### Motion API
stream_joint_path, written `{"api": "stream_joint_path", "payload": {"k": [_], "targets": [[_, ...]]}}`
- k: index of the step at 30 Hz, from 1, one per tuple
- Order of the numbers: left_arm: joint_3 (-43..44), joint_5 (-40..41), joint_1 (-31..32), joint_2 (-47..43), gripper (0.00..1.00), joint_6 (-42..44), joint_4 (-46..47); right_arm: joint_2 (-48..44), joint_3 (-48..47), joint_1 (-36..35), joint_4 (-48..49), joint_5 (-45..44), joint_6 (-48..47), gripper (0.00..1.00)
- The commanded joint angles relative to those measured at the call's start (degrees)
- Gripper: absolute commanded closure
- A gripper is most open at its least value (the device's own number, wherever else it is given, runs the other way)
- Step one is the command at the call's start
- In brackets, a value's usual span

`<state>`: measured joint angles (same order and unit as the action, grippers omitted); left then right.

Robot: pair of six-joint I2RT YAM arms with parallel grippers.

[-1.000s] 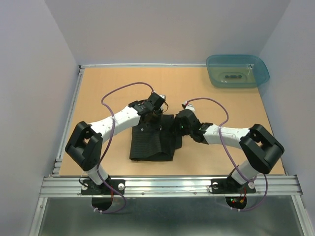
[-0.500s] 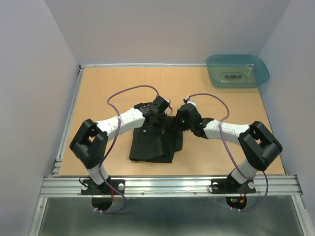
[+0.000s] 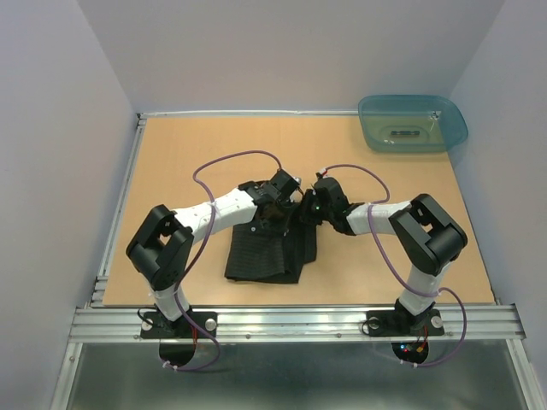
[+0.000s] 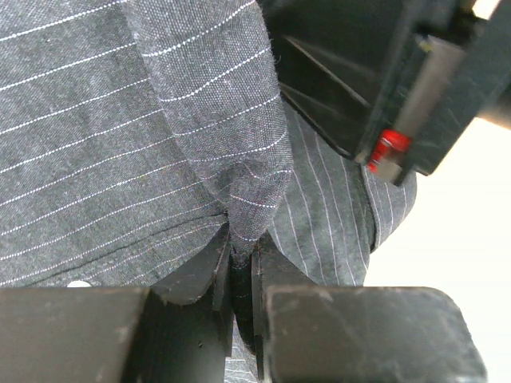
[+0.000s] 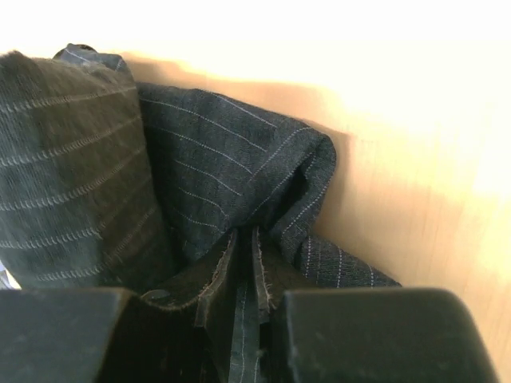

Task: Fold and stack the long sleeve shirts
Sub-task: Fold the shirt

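The long sleeve shirt [image 3: 267, 249] is a black pinstriped bundle, partly folded, on the wooden table near the front middle. At its far edge my left gripper [image 3: 285, 193] is shut on a fold of the cloth [image 4: 247, 199]; the pinstriped fabric runs down between its jaws. My right gripper [image 3: 309, 210] is at the shirt's far right corner and is shut on a pinch of dark cloth [image 5: 239, 191]. The two grippers are close together, nearly touching. The right gripper's black body with a red part [image 4: 387, 148] shows in the left wrist view.
A teal plastic tub [image 3: 412, 122] stands at the far right corner of the table [image 3: 171, 162]. Grey walls close in the left, back and right sides. A metal rail [image 3: 291, 322] runs along the near edge by the arm bases.
The right gripper moved slightly farther onto the shirt's far right corner and closed on the cloth. The left gripper shifted right, toward it, still holding its fold.
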<state>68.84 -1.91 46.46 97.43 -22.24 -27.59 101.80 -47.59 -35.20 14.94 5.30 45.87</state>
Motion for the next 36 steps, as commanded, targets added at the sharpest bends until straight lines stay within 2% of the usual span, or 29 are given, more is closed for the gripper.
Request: {"api": "stream_joint_path", "payload": {"k": [1,9,12,14,16,17,20,26,32,36], "targets": [[3.40,-0.37,1.88,0.39,0.96,1.41,-0.61,1.47,-1.01,0.57,5.45,2.08,0.72,0.82],[5.60,0.94,3.03,2.24,0.96,0.62,-1.67,1.74,-0.22,0.57,5.98,1.99,0.28,0.82],[6.39,1.47,3.11,3.47,0.90,-0.96,-2.11,1.65,-0.22,0.57,6.15,2.43,0.28,0.82],[6.83,1.47,3.03,4.09,0.78,-1.84,-2.46,1.13,-0.13,0.66,6.15,2.52,0.28,0.82],[7.36,1.47,3.03,3.91,0.70,-3.16,-2.20,0.60,0.22,0.66,6.15,2.43,0.01,0.81],[7.45,3.21,3.11,3.21,0.61,-3.68,-2.03,0.25,0.31,0.66,6.15,2.00,-0.16,0.81],[8.06,4.20,3.03,0.84,0.42,-5.00,-1.50,-1.60,0.66,0.66,5.54,0.59,-1.30,0.80],[9.38,4.90,2.32,-5.65,0.25,-6.93,-0.88,-8.01,-1.44,1.19,-1.30,-4.76,-6.05,0.71],[7.90,5.95,-0.31,-14.36,0.25,-8.25,1.05,-15.65,-4.52,2.94,-10.80,-13.11,-11.93,0.66],[1.59,6.13,-5.30,-22.60,0.27,-8.52,3.15,-20.23,-6.28,2.86,-14.23,-12.25,-13.35,0.63]]}}
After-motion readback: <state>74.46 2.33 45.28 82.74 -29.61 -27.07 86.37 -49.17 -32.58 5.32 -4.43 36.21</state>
